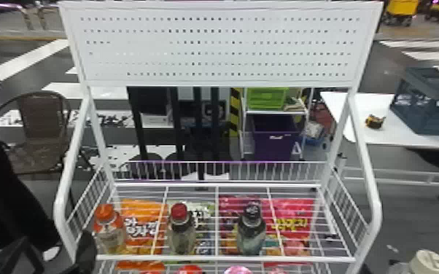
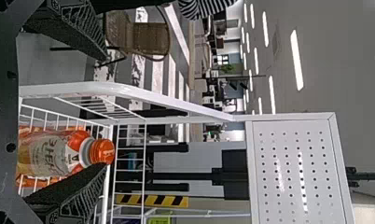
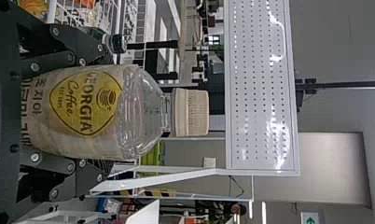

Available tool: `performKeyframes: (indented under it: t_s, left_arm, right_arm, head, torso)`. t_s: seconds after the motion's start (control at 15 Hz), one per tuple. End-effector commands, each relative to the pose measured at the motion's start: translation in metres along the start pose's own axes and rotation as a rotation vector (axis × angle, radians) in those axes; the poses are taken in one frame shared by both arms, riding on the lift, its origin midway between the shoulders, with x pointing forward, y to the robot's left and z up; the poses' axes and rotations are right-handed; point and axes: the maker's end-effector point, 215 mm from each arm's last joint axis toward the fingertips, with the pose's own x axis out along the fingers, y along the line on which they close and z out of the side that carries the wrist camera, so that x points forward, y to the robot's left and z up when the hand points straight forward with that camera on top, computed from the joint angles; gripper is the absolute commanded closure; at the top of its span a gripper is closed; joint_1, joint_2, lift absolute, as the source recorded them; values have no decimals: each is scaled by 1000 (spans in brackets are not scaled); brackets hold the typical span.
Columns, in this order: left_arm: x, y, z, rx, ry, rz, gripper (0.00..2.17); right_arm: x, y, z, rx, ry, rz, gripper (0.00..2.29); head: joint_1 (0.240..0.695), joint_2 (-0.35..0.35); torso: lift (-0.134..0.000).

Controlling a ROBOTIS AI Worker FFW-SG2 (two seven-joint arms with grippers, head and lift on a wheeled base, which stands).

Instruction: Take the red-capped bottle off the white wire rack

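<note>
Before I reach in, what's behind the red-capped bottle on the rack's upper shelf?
Behind the red-capped bottle, in the head view, a greenish bag shows through the wire shelf. What the bottle's body and cap cover can't be seen.

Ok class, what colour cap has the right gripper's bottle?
The cap is beige, clearest in the right wrist view.

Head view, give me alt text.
A red-capped bottle stands between an orange-capped one and a black-capped one on a white wire rack, above bright bags. The left claw is at lower left, a cream cap at lower right.
</note>
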Motion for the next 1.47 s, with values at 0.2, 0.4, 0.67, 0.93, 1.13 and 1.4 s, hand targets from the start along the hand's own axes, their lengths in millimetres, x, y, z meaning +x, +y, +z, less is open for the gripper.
performKeyframes:
  t_s: [0.2, 0.4, 0.67, 0.93, 1.13, 1.4]
  left_arm:
    - [0, 0, -1, -2, 4, 0, 83]
    - [0, 0, -1, -1, 5, -1, 83]
    - [-8, -29, -14, -23, 30, -51, 83]
    - [-29, -132, -62, -50, 54, -191, 90]
    - [-37, -198, -84, -57, 54, -269, 90]
    - [-21, -231, -100, -38, 63, -293, 90]
  right_arm:
    - [0, 0, 0, 2, 1, 1, 1426]
    - [-1, 1, 1, -1, -1, 1, 1426]
    - [-2, 1, 0, 1, 1, 1, 1426]
    - [-2, 1, -1, 0, 5, 2, 1426]
    - [-2, 1, -1, 1, 6, 5, 1426]
    - [-7, -4, 1, -1, -6, -3, 1426]
  head:
    - [499, 0]
    - [499, 0]
    - [499, 0]
    - [499, 0]
    - [499, 0]
    - [499, 0]
  torso:
    - [0]
    - [0]
    - [0]
    - [0]
    - [0]
    - [0]
